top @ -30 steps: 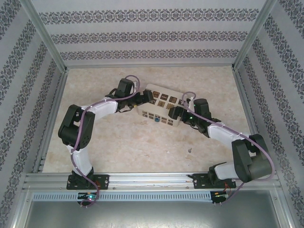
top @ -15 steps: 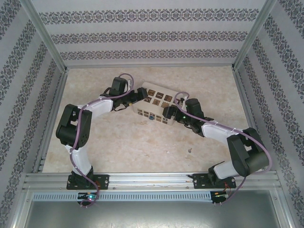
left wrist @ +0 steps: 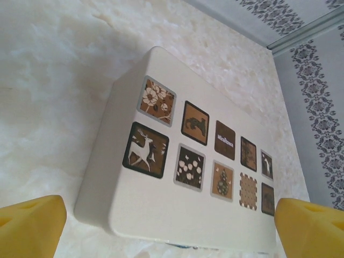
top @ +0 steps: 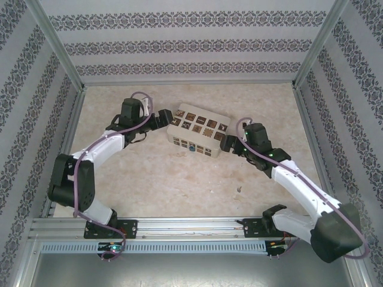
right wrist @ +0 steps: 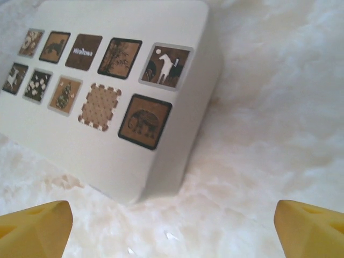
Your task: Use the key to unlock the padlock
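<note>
- The padlock (top: 191, 145), a tiny blue spot, sits against the near side face of the cream box (top: 200, 127), about midway along it, in the middle of the bench (top: 155, 179).
- The key (top: 239, 190) is a very small dark piece lying flat on the bench. It is well apart from the box, toward the near edge, and too small for its shape to show.
- The box lies flat, its lid carrying two rows of brown patterned squares.
- The left hand (top: 164, 119) is at the box's left end with its jaws spread wide and nothing between them. In its wrist view, the yellow fingertips (left wrist: 29, 226) sit at the two bottom corners and the box (left wrist: 123, 107) lies ahead of them.
- The right hand (top: 226, 143) is just off the box's right end, also wide open and holding nothing. Its fingertips (right wrist: 312, 226) frame a corner of the box (right wrist: 177, 21) and bare bench.
</note>
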{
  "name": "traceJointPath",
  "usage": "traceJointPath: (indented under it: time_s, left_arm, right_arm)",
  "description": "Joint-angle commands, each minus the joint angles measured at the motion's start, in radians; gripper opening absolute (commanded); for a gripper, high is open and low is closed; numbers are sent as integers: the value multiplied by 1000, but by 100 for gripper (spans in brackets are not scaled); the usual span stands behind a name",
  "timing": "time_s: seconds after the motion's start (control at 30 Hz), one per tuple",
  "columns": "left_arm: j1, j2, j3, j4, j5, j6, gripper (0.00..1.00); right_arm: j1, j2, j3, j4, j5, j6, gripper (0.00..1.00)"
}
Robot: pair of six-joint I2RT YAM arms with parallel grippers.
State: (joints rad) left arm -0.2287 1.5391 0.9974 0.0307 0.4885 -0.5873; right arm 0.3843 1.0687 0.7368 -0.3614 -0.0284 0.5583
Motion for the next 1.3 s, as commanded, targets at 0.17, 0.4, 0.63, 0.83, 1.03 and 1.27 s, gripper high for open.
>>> traceJointPath:
  time_s: [0.17,0.4,0.63,0.83,1.03,1.27]
  left_arm:
    - [3,-125,-131,35,-97,102,99]
    - [7,-146,-141,46,-152,120,99]
    - [9,-158,-134,21,-160,130,99]
    - [9,-174,-150,12,-148,112,99]
    - [9,-171,-176,22,-135,93,99]
    - [11,-124,-147,20,-106,92,99]
  right_arm:
    - [80,-60,89,-450,75,-136,80]
    - [131,-16,134,-455,34,-284,73]
    - [172,94,169,-476,42,-288,75]
    - [206,135,126,-546,74,-80,71]
    - [269,128,33,-566,92,118,62]
    - [288,163,-41,-514,139,162,53]
